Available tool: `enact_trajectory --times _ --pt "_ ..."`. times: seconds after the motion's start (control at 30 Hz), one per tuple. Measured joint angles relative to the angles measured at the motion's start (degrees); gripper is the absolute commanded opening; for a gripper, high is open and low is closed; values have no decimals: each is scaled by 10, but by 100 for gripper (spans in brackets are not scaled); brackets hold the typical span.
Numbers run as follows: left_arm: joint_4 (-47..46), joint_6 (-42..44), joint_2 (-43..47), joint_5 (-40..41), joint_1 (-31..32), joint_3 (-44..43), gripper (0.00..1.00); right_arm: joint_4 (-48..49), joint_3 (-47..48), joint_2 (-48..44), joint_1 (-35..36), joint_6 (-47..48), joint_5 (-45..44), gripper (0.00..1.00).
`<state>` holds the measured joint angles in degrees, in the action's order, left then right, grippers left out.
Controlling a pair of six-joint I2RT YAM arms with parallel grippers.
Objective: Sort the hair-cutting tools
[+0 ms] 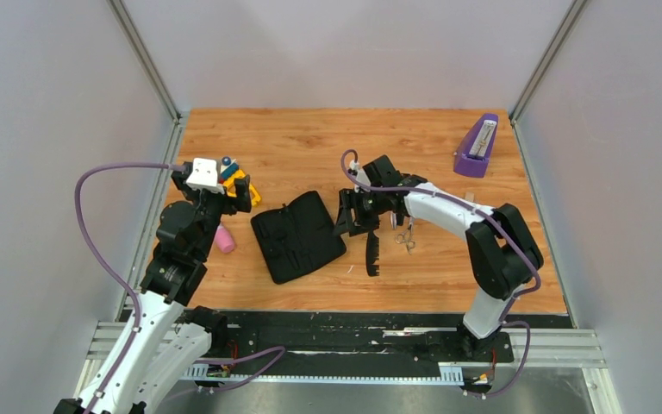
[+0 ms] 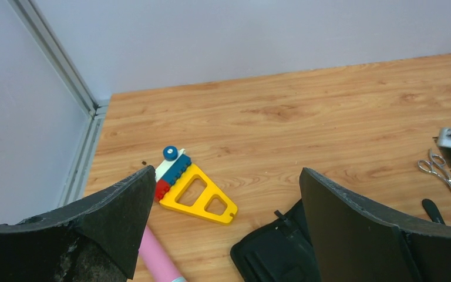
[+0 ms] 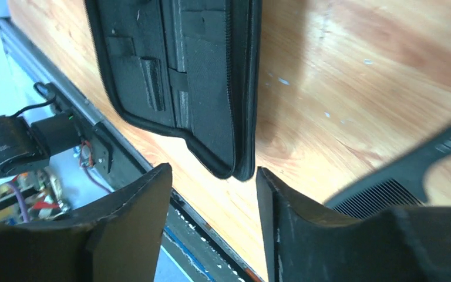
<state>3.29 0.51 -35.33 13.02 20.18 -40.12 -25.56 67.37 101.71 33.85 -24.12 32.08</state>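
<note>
A black comb [image 1: 372, 254] lies on the wooden table just in front of my right gripper [image 1: 355, 216]. It also shows in the right wrist view [image 3: 411, 170], beside the right finger. Silver scissors [image 1: 407, 235] lie to the comb's right and also show in the left wrist view [image 2: 443, 170]. My right gripper [image 3: 211, 223] is open and empty, between the black zip case [image 1: 297, 235] and the comb. My left gripper [image 1: 240, 191] is open and empty [image 2: 223, 235], above the table at the left. I cannot make out the other comb or the other scissors.
The zip case [image 3: 182, 76] lies open-faced at the table's middle. A pink tube [image 1: 223, 239] and a yellow toy with blue and red blocks [image 2: 197, 191] lie by the left gripper. A purple object [image 1: 477, 147] stands at the far right. Grey walls enclose three sides.
</note>
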Motion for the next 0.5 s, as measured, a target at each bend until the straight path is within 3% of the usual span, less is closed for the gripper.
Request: enact_trajectory --times 0.1,0.33,0.5 --pt "7 -1 0 2 0 -5 100 -31 6 -40 0 -8 -64 71" --pt "22 -11 0 16 0 -9 100 -123 -1 -102 7 -53 -223 72" --pt "27 -19 0 29 0 -10 100 -191 -26 -103 37 -82 -279 71"
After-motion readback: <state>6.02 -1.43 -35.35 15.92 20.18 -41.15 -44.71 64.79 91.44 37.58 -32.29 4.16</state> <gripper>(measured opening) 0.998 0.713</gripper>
